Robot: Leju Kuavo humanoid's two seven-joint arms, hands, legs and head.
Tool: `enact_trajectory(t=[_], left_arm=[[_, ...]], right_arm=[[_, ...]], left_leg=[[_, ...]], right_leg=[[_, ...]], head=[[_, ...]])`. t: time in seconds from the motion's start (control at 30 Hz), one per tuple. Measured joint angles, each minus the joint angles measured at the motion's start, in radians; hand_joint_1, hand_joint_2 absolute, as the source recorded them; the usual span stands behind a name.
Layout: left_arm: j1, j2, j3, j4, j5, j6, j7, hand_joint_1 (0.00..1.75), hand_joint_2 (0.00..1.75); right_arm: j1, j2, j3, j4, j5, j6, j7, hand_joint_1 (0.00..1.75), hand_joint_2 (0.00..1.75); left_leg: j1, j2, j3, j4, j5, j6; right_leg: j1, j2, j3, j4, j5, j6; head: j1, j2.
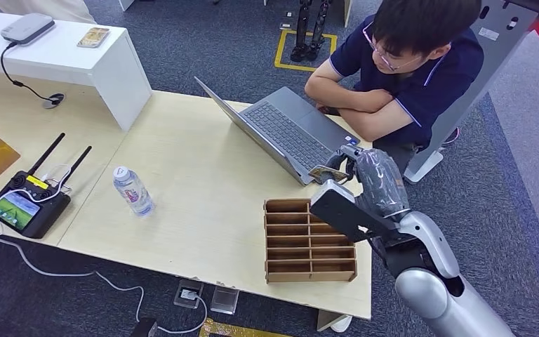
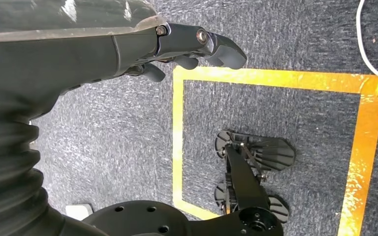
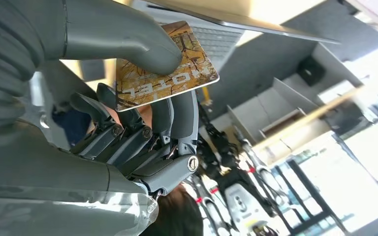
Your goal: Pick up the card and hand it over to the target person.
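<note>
Card (image 3: 165,66) sits pinched in the right hand (image 1: 354,168), the thick thumb (image 3: 128,39) pressing on its printed face and the darker fingers (image 3: 177,118) backing it from behind. It carries gold-brown artwork and the word HOTEL. From the head view it shows as a small sliver (image 1: 321,173) at the fingertips, raised off the table (image 1: 196,182) and held just beside the near corner of the open laptop (image 1: 288,130).

By my reading the pickup is finished and the handover is the step in hand. The person (image 1: 400,70) sits just beyond the hand, on the far side of the laptop, arms folded and resting by the keyboard (no palm is offered yet). The next move likely calls for carrying the card forward past the laptop's edge toward the person, keeping the pinch firm until they take hold, since the grip covers only part of the card and a knock against the laptop could twist it loose.

Behind the right hand, nearer the robot, stands the wooden slotted rack (image 1: 309,242).

The left hand (image 2: 177,49) hangs over the carpet with its fingers curled in and nothing in them.
</note>
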State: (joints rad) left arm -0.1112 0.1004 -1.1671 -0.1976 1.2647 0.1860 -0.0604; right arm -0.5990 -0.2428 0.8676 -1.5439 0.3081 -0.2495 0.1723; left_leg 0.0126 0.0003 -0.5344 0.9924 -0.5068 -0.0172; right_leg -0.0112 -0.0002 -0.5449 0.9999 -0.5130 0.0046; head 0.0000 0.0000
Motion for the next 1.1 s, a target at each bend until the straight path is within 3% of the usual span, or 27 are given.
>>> enact_trajectory(t=[0.17, 0.33, 1.1], left_arm=[[-0.001, -0.002, -0.006, 0.001, -0.001, 0.004, -0.001, 0.0, 1.75], [-0.001, -0.003, -0.011, 0.001, -0.002, 0.007, 0.001, 0.0, 1.75], [-0.002, -0.008, -0.021, 0.002, 0.004, 0.021, 0.011, 0.0, 1.75]], right_arm=[[-0.018, 0.024, 0.015, 0.145, 0.01, -0.108, -0.031, 1.69, 1.75], [-0.004, 0.035, -0.005, 0.197, 0.0, -0.166, -0.052, 1.69, 1.75], [0.003, 0.013, -0.001, 0.147, 0.107, -0.302, -0.034, 1.69, 1.75]], left_leg=[[0.0, 0.001, 0.001, -0.001, 0.001, 0.0], [0.0, 0.001, 0.002, -0.004, 0.002, 0.001], [0.0, -0.002, -0.001, 0.0, 0.0, 0.001]], right_leg=[[0.0, 0.001, 0.001, -0.001, 0.001, 0.0], [0.0, 0.001, 0.003, -0.004, 0.002, 0.0], [0.0, -0.002, 0.0, 0.0, -0.001, 0.0]], head=[[0.0, 0.0], [0.0, 0.0], [0.0, 0.0]])
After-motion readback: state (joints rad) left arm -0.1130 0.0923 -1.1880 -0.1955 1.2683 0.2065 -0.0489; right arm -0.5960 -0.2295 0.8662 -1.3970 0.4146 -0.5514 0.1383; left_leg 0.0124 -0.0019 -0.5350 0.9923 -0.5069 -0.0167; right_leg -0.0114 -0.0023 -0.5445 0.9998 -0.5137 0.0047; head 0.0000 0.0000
